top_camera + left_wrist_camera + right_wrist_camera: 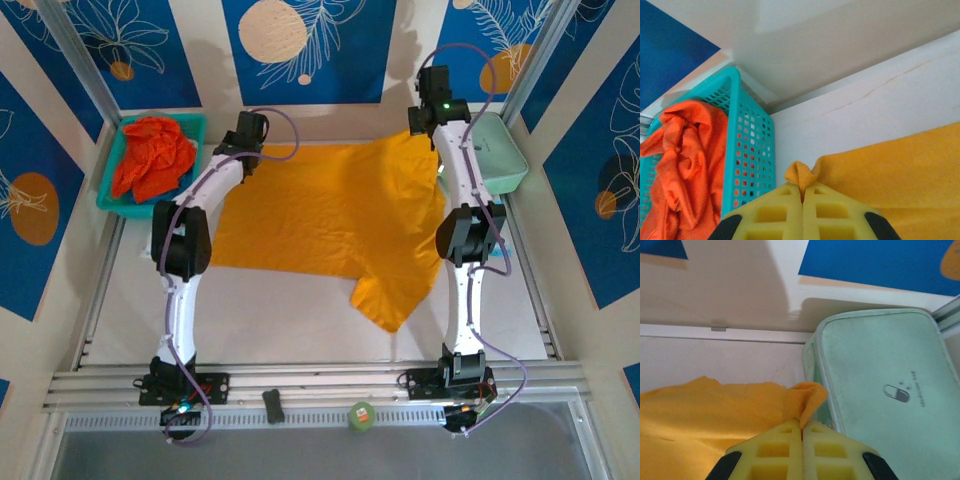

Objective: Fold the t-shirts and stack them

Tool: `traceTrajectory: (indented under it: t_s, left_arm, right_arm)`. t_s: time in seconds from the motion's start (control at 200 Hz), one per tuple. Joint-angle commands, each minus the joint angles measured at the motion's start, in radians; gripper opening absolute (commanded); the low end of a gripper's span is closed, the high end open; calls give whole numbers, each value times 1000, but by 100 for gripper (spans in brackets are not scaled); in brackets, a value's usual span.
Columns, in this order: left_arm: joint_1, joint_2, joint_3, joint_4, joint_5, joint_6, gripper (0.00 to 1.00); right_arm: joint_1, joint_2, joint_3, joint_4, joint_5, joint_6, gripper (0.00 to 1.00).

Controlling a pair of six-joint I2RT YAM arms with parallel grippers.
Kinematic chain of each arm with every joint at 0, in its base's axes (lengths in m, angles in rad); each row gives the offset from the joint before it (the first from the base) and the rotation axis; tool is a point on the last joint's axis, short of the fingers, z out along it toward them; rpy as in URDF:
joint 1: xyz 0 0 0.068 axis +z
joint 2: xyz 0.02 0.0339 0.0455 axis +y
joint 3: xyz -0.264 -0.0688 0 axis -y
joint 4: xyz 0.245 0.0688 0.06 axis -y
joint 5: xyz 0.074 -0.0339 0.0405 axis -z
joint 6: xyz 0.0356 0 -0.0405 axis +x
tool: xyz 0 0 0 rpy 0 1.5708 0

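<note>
Left tool (802, 192): pinching a corner of the yellow-orange t-shirt (330, 215).
Right tool (802, 426): clamping another corner beside the mint-green case (885, 390).

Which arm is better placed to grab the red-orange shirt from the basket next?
Left, likely: left gripper, shut on the yellow shirt, sits beside the basket; right gripper is across by the green case.
</note>
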Motion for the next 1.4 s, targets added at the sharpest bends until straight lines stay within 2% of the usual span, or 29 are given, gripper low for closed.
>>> traceTrajectory:
  t_s: [0.0, 0.18, 0.345, 0.54, 0.79, 1.131, 1.396]
  left_arm:
    - [24, 70, 120, 56, -52, 28, 0]
    - [39, 162, 217, 71, -61, 37, 0]
    - [55, 168, 207, 82, -76, 24, 0]
    - [67, 106, 69, 138, -72, 6, 0]
    - [67, -9, -121, 216, -33, -18, 0]
    - [57, -157, -347, 271, 40, -69, 0]
    - [25, -179, -427, 312, 49, -52, 0]
  right_arm:
    - [-11, 20, 58, 83, 12, 7, 0]
    - [-21, 3, -17, 110, -31, 66, 0]
    - [-20, -92, -205, 167, -93, 120, 0]
    - [-21, -253, -509, 279, -147, 189, 0]
    - [-19, -431, -805, 361, -170, 249, 0]
    - [-12, -605, -1115, 423, -180, 323, 0]
    - [-2, -675, -1298, 459, -158, 372, 0]
